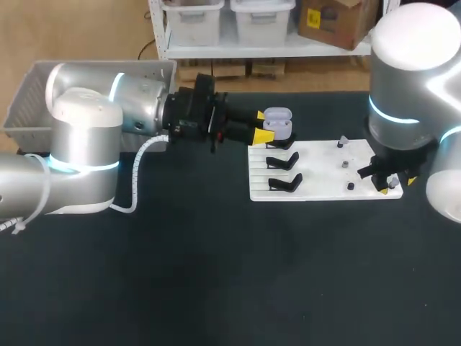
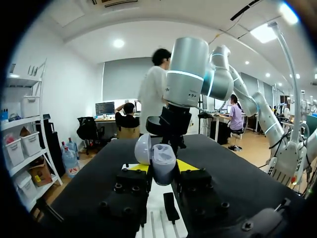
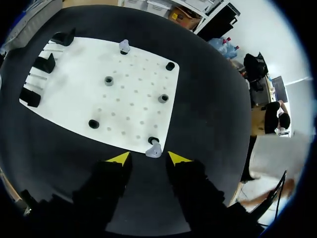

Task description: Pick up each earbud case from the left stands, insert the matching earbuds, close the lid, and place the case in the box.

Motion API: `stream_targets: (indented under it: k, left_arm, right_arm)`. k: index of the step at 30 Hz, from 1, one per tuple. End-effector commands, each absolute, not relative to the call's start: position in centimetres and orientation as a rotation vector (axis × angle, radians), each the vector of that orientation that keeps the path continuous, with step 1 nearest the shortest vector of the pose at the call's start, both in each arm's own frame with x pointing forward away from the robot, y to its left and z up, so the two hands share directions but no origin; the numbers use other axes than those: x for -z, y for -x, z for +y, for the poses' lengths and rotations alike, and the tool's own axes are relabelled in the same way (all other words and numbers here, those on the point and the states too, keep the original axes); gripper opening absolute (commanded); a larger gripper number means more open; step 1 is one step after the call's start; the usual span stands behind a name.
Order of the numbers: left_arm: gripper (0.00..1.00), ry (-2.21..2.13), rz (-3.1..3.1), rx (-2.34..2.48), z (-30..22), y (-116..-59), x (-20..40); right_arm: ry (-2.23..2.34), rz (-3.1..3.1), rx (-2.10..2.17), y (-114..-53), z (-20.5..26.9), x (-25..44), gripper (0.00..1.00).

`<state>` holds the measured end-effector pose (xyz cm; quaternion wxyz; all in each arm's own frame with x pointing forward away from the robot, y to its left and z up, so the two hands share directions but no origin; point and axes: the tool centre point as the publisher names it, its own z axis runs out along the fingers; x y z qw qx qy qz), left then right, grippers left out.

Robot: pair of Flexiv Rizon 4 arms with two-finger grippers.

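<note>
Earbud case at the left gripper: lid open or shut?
Open: the lid is swung back beside the earbud case, leaving its top uncovered.

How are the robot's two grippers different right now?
The left gripper lies sideways, its fingers shut on the open earbud case. The right gripper points down at the white board, its fingers open with a loose earbud between them. Both have yellow tips.

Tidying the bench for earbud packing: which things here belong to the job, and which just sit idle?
Job: open earbud case in the left gripper; earbuds; black stands; box.
Idle: empty sockets on the white board.
</note>
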<state>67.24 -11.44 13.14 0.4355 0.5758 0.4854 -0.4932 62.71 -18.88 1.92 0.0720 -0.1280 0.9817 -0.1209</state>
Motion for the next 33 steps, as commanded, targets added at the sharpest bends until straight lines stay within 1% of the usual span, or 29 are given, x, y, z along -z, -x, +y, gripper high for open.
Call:
stream_targets:
  k: [1, 15, 18, 22, 29, 30, 31, 33]
  left_arm:
    - [0.00, -1.431, 1.205, 1.226, -11.46, -67.26, -13.03]
    - [0.00, -1.431, 1.205, 1.226, -11.46, -67.26, -13.03]
    - [0.00, -1.431, 1.205, 1.226, -11.46, -67.26, -13.03]
    - [0.00, -1.431, 1.205, 1.226, -11.46, -67.26, -13.03]
    - [0.00, -1.431, 1.205, 1.226, -11.46, -67.26, -13.03]
    - [0.00, -1.431, 1.205, 1.226, -11.46, -67.26, -13.03]
    - [0.00, -1.431, 1.205, 1.226, -11.46, -67.26, -13.03]
    - [0.00, -1.431, 1.205, 1.226, -11.46, -67.26, -13.03]
  right_arm:
    - [0.375, 2.937, 0.350, -62.82, -19.21, -1.60, 0.42]
    - [0.367, 2.928, 0.327, -63.56, -19.28, -1.41, 0.37]
    - [0.367, 2.931, 0.324, -63.58, -19.29, -1.38, 0.33]
    - [0.369, 2.931, 0.326, -63.51, -19.27, -1.27, 0.31]
    - [0.366, 2.934, 0.319, -63.33, -19.16, -1.24, 0.25]
    - [0.366, 2.934, 0.319, -63.32, -19.16, -1.23, 0.22]
    - [0.368, 2.934, 0.321, -63.31, -19.18, -1.21, 0.17]
    - [0.371, 2.934, 0.328, -63.30, -19.18, -1.21, 0.04]
